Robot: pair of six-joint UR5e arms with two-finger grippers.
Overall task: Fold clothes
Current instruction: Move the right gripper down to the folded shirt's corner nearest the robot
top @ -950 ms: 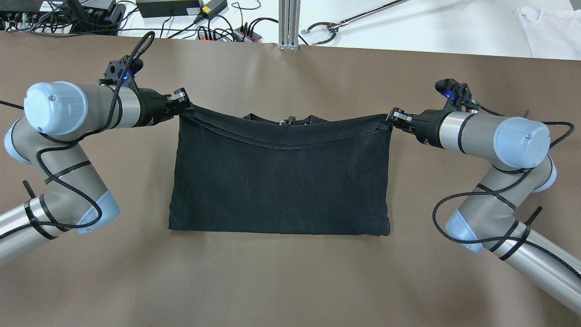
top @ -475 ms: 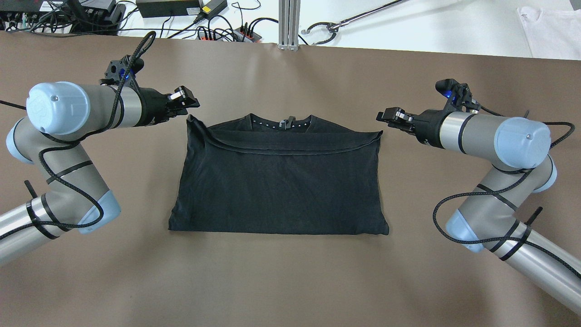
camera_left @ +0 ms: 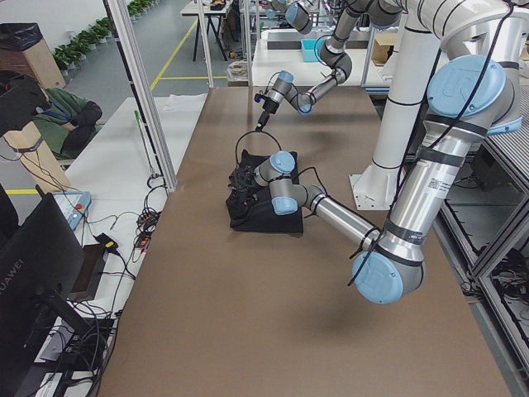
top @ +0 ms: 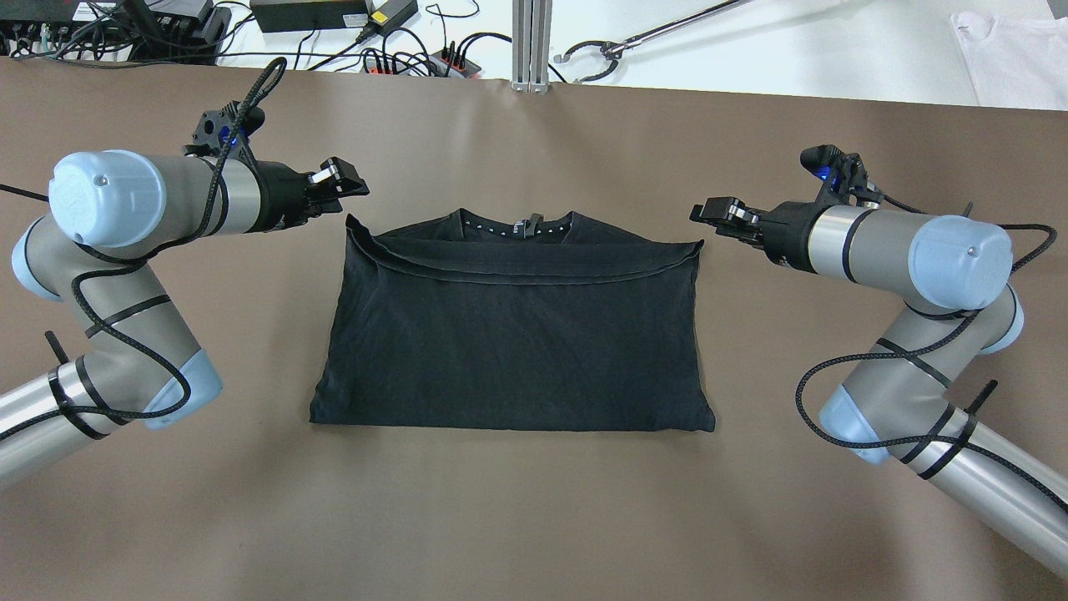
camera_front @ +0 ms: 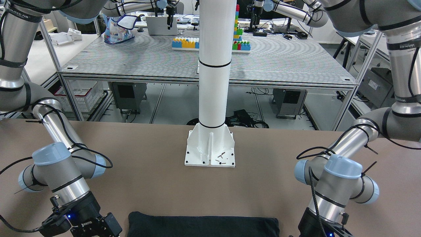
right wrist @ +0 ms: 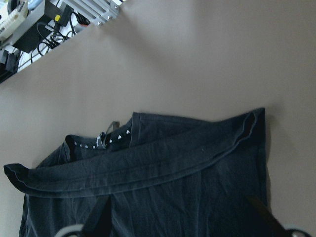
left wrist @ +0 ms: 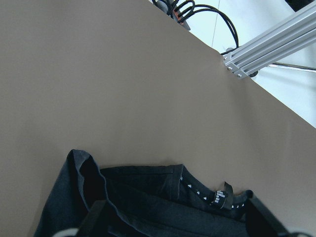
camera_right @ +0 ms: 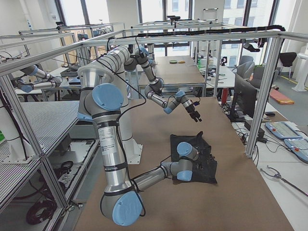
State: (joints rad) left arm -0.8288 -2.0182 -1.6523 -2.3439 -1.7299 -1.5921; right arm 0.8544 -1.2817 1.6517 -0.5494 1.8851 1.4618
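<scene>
While both jaws gape, clothes (top: 513,334) folded flat

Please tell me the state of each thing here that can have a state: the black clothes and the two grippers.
clothes: folded, lying flat on the table, held by neither gripper.
left gripper: open, empty, near the clothes' far left corner, not touching.
right gripper: open, empty, near the clothes' far right corner, not touching.

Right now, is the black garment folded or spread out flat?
Folded. The black garment lies doubled on the table, its hemmed edges stacked just short of the collar.
</scene>
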